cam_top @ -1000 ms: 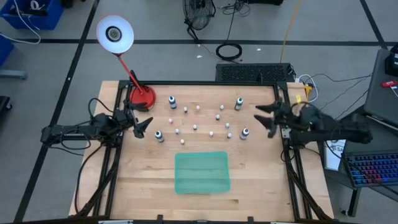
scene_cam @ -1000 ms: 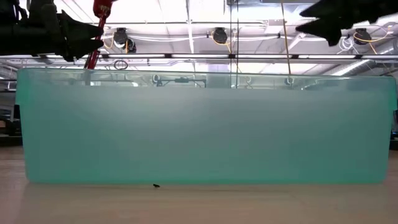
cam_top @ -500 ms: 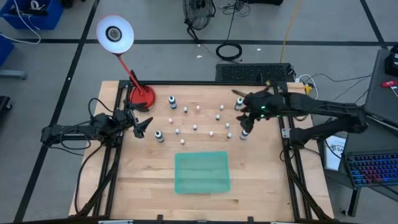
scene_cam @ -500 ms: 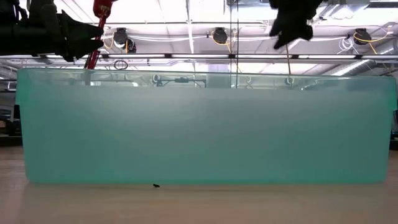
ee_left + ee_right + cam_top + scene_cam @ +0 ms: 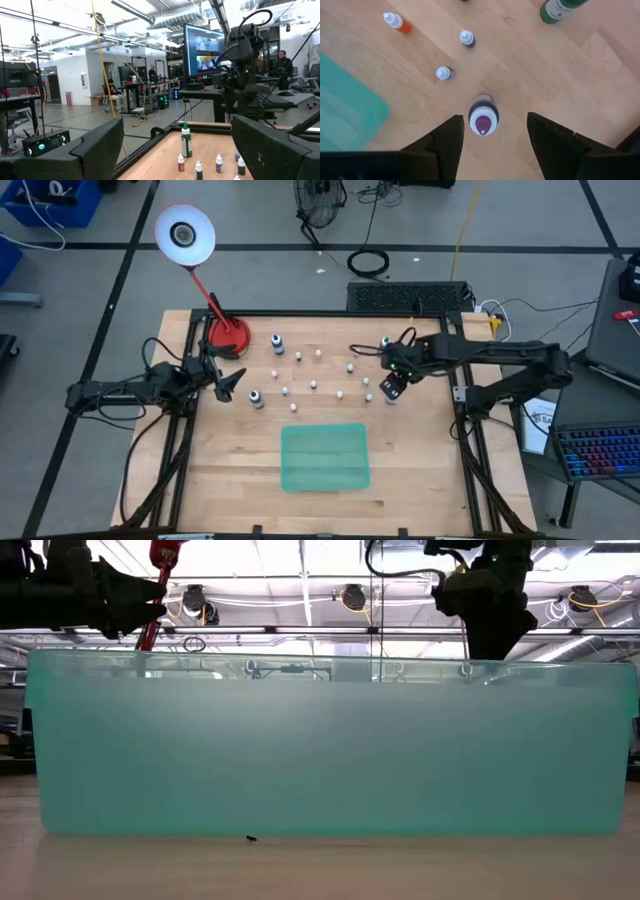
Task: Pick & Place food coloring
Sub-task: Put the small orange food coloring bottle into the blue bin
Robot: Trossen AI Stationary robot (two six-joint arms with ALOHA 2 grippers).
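**Right gripper above a bottle**

The right gripper (image 5: 492, 135) hung with fingers wide apart over an upright bottle (image 5: 483, 120), not touching it. The left gripper (image 5: 228, 383) waited open at the table's (image 5: 420, 470) left edge. Small food coloring bottles (image 5: 313, 385) stood mid-table, behind the green tray (image 5: 324, 457).

Food coloring (image 5: 483, 120): small bottles standing upright and well apart on the worktop (image 5: 240, 480); one purple-tipped, dark-bodied bottle is sitting beneath the right gripper (image 5: 492, 137), between its spread fingers, untouched.
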